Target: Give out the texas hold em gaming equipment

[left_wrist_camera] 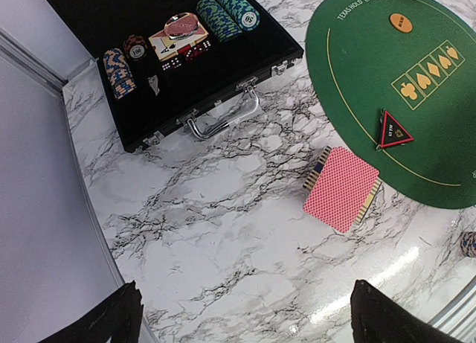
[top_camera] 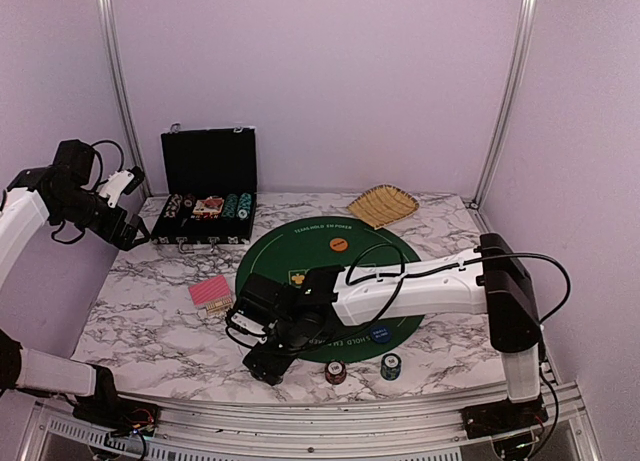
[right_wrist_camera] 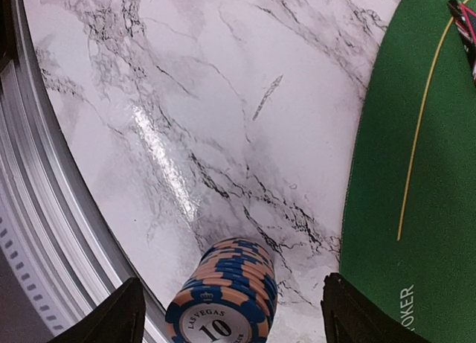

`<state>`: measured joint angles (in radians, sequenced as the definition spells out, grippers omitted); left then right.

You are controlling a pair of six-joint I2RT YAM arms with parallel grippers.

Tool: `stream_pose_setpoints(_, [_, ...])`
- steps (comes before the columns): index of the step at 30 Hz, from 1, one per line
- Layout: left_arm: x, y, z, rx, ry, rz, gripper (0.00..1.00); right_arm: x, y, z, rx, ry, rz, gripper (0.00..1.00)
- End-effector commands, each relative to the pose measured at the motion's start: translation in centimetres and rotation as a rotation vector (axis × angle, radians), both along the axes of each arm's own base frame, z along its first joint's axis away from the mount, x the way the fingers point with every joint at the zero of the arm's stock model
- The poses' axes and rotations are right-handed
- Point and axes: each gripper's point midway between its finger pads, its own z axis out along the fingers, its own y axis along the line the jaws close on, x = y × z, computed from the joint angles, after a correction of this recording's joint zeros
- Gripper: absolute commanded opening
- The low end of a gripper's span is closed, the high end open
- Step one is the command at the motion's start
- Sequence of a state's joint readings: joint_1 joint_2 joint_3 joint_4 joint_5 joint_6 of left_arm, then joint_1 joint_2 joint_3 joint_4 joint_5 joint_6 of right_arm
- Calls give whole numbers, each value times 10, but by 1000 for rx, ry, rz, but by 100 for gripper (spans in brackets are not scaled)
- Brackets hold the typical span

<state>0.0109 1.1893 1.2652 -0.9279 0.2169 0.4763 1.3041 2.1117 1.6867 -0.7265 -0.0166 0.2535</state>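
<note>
over marble (right_wrist_camera: 186, 97), wide right fingers (right_wrist_camera: 111, 321) straddle a chip stack (right_wrist_camera: 227, 306); left fingers (left_wrist_camera: 104, 327) wide, empty.

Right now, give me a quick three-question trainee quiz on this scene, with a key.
1. True or false: the cards lie on the mat.
2. Fill in: the button near the mat's far edge is ___.
3. What stands between the right fingers? A) cards B) chip stack C) button
Key: 1 false, they lie on the marble beside it. 2 orange. 3 B.
</note>
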Motion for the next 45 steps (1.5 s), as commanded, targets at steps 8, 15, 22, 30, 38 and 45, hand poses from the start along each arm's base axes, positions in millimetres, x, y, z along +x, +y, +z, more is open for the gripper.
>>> stream_pose_setpoints(8, [-8, 0, 5, 8, 3, -4, 99, 8, 4, -1, -6, -54, -8, 71])
stream_pose_setpoints(15, [-8, 1, 6, 13, -1, -2, 99, 7, 3, -3, -8, -49, -5, 71])
stream_pose_setpoints(22, [-8, 1, 7, 12, -2, -1, 99, 5, 2, -7, -11, -39, 3, 71])
stream_pose_setpoints(30, [-7, 1, 7, 12, -2, -1, 99, 3, 1, -8, -10, -33, 6, 70])
stream_pose_setpoints(38, [-7, 2, 7, 18, -3, -1, 99, 3, 1, -7, -6, -31, 9, 53])
stream_pose_setpoints(45, [-8, 2, 6, 22, -2, -2, 99, 3, 2, 3, 5, -38, 9, 42])
